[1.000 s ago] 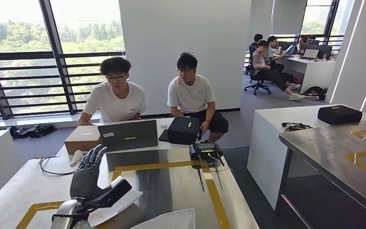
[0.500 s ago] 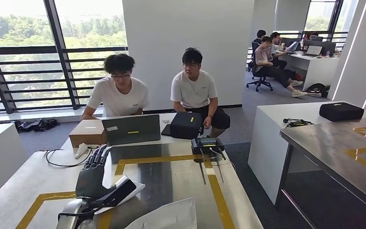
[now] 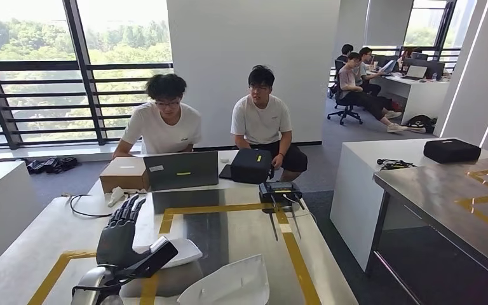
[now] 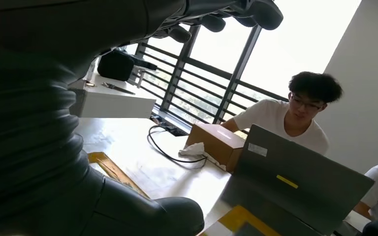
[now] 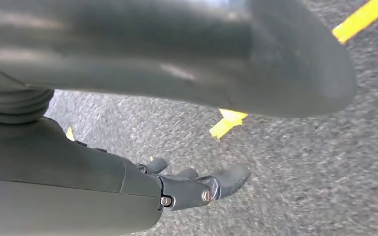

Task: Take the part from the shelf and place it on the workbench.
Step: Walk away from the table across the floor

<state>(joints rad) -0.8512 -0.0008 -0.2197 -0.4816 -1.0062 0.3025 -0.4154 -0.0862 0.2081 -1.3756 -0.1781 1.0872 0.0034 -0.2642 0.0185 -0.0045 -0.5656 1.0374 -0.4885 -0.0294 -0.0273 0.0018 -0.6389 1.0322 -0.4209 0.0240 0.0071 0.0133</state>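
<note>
A white part lies on the steel workbench, inside its yellow tape lines. My left hand hovers just left of it, fingers stretched up and apart, thumb reaching over the part's near edge. In the left wrist view the left hand has nothing between thumb and fingers. A second white curved piece lies at the bench's near edge. My right hand hangs over the grey floor, fingers loosely bent, holding nothing.
At the bench's far end are a laptop, a cardboard box, a black case, a small device and a cable. Two people sit behind it. Another steel bench stands at the right.
The whole picture has shifted, so the camera has moved. The white part now shows further out from under my left hand, to its right. The hand stays spread.
</note>
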